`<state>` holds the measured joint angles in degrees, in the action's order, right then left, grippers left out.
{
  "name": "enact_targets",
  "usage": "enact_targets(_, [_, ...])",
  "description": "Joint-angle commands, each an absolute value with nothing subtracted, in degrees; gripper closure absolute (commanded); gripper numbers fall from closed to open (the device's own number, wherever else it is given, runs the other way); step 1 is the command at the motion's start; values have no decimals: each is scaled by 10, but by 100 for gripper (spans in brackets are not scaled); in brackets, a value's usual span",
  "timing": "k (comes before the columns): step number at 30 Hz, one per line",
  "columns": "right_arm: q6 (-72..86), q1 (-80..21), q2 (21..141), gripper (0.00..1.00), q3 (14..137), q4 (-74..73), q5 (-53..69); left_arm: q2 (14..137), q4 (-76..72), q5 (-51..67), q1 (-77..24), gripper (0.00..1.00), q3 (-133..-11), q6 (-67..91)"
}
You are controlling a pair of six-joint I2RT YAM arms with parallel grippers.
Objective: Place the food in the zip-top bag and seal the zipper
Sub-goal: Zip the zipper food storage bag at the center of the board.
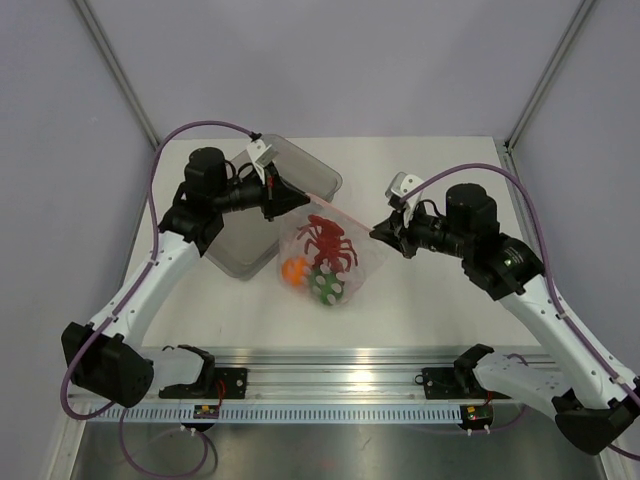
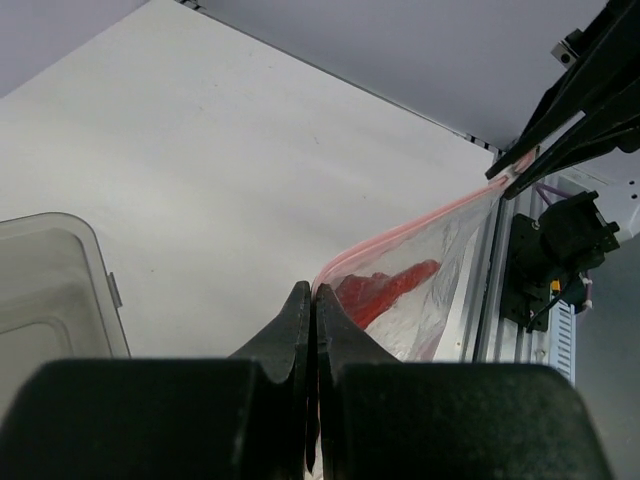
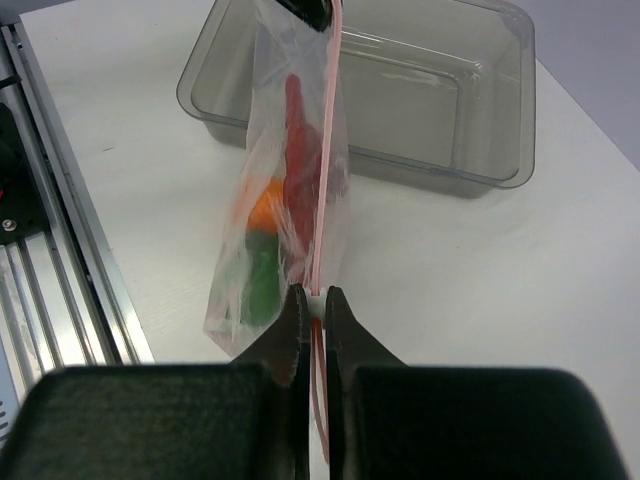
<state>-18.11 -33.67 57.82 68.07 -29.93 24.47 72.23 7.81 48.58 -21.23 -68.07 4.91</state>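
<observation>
The clear zip-top bag [image 1: 335, 262] hangs stretched between my two grippers. Inside it are the red lobster [image 1: 328, 240], the orange fruit [image 1: 294, 271] and the green pepper [image 1: 327, 286]. My left gripper [image 1: 283, 196] is shut on the left end of the pink zipper [image 1: 340, 215]. My right gripper [image 1: 385, 235] is shut on the zipper's right end, at a small white slider [image 3: 315, 297]. In the right wrist view the zipper [image 3: 327, 150] runs straight away from my gripper [image 3: 313, 295], with lobster [image 3: 298, 140], orange [image 3: 262, 210] and pepper [image 3: 262, 280] below it. The left wrist view shows my shut gripper [image 2: 313, 290], zipper [image 2: 420, 220] and lobster [image 2: 385, 285].
A rigid clear rectangular tray [image 1: 240, 245] stands behind and left of the bag, also in the right wrist view [image 3: 430, 90]. A metal rail [image 1: 330, 385] runs along the table's near edge. Grey walls enclose the table at the back and sides.
</observation>
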Motion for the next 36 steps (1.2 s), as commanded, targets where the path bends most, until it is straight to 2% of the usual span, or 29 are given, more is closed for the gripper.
enact_targets(1, [-167,-330,530,100,662,-320,222,693,21,461,-186,100,-679,62])
enact_targets(22, [-133,-330,419,100,609,-362,143,689,2,515,-187,100,-678,90])
enact_targets(30, [-136,-329,450,100,614,-287,5,764,3,501,-267,100,-743,90])
enact_targets(36, [-192,-319,505,100,637,-231,-90,845,-34,517,-278,100,-833,111])
